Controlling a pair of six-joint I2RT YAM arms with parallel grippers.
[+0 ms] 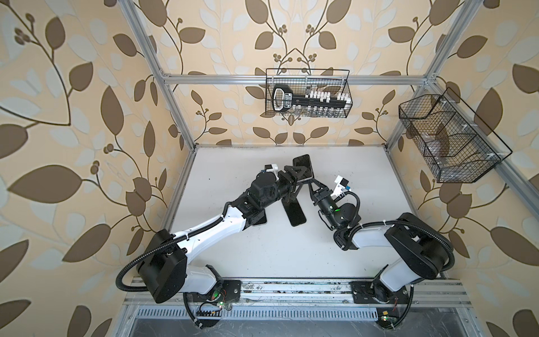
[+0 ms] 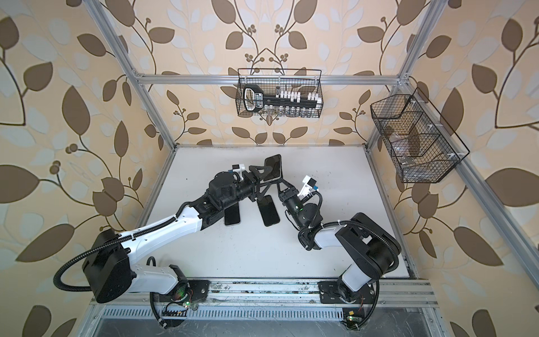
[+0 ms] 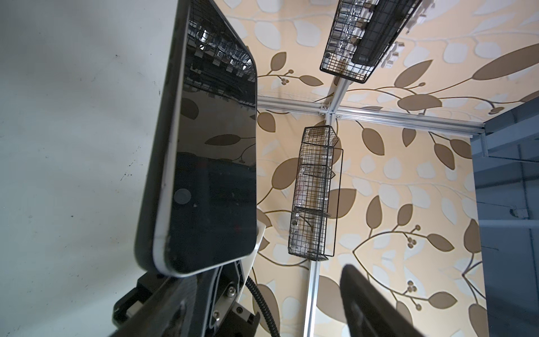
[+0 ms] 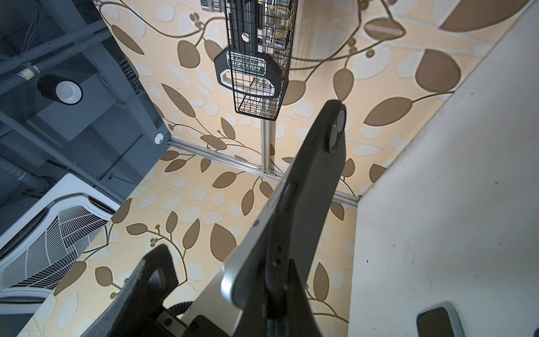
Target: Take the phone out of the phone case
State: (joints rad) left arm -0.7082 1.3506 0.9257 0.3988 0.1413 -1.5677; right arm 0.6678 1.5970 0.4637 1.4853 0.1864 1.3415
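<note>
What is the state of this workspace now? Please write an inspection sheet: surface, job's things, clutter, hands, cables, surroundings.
surface: white table, a few dark specks.
job's things: phone held up off the table, still in its black phone case; silver edge shows at a lower corner.
clutter: two other phones lie flat, one partly under the left arm.
hands: left hand open around the phone; right hand shut on the phone case's lower end.
cables: black hoses follow both arms, none across the table.
surroundings: two wire baskets on the frame; leaf wallpaper.
</note>
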